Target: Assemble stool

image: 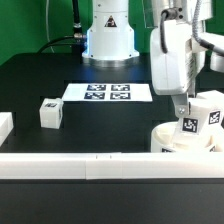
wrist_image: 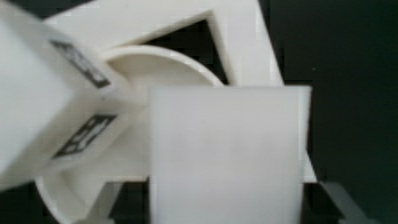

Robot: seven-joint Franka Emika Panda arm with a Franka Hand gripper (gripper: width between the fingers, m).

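Leg (wrist_image: 222,150), white plastic block, gripped between our fingers (image: 182,106): we judge it light, stiff, slick; hold the flat sides. Seat (image: 172,140) lies below fingers.

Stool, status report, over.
Gripper shut on a white blocky plastic leg. Held at the round white ring-like seat, contact unclear. Another tagged leg lies loose at the exterior view's left, out of the way.
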